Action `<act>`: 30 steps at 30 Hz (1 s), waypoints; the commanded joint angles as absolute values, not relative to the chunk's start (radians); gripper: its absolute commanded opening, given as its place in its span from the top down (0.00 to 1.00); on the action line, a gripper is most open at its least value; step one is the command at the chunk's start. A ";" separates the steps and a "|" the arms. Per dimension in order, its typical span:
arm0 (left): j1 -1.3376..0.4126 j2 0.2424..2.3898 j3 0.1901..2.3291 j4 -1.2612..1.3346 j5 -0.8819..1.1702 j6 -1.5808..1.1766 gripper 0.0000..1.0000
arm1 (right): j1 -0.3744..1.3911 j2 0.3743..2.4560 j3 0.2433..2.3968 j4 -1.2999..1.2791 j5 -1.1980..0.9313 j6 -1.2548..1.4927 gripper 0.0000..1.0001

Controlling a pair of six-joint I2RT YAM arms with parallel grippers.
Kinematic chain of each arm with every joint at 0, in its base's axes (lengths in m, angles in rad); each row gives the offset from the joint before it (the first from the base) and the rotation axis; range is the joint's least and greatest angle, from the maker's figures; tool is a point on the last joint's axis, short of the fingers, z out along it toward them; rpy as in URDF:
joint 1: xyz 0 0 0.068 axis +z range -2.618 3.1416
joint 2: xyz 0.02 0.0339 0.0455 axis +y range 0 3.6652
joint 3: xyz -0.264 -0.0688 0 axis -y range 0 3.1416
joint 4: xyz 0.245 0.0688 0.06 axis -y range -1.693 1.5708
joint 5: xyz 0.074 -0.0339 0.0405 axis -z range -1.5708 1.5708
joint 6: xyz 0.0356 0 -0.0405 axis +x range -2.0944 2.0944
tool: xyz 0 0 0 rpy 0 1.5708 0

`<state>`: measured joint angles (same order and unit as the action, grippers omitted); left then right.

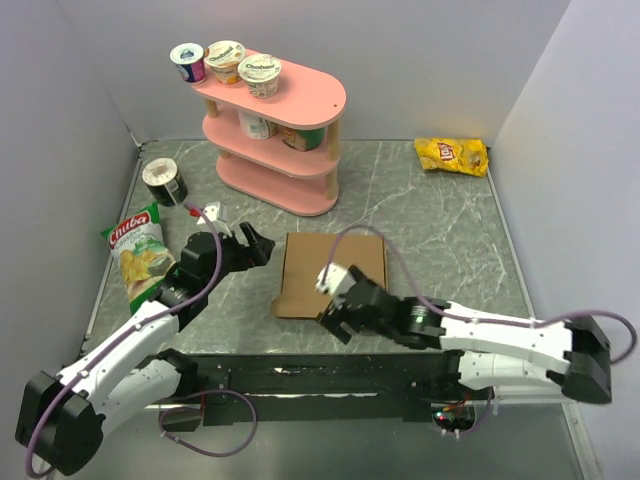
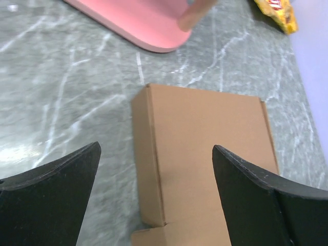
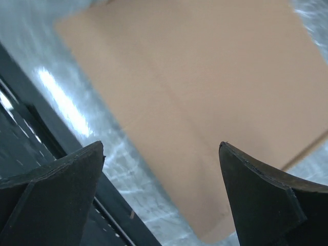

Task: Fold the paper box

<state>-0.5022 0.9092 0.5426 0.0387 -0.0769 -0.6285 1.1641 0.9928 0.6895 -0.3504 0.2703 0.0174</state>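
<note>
The box (image 1: 305, 275) lies flat on the table (image 1: 450, 240) near the middle of its near half, between the two arms. It is a matte, plain brown cardboard rectangle with straight edges. In the left wrist view a crease runs along its left long side, and a small stepped notch shows at the near corner. The tabletop is grey stone-patterned with thin white veins and a slight sheen. The left gripper (image 1: 258, 247) hangs just left of the box, its black wedge-shaped fingers (image 2: 61, 189) spread wide with nothing between them. The right gripper (image 1: 335, 322) hovers over the box's near edge; its fingers (image 3: 261, 200) are also spread wide and hold nothing, with bare cardboard and the dark table edge showing in the gap. Neither gripper can be seen touching the box. At the back stands a glossy pink shelf (image 1: 300, 95) with rounded ends and three tiers, with foil-lidded yoghurt cups (image 1: 226, 60) on top. A crinkled yellow crisp bag (image 1: 452, 155) lies far right, a green-and-white chip bag (image 1: 140, 255) lies at the left edge, and a dark, squat cylinder (image 1: 163, 182) stands beyond it.
</note>
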 commanded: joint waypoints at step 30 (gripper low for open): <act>-0.399 0.807 0.618 -0.095 -0.008 -0.589 0.04 | 1.476 1.529 0.813 -0.268 0.911 -0.224 0.66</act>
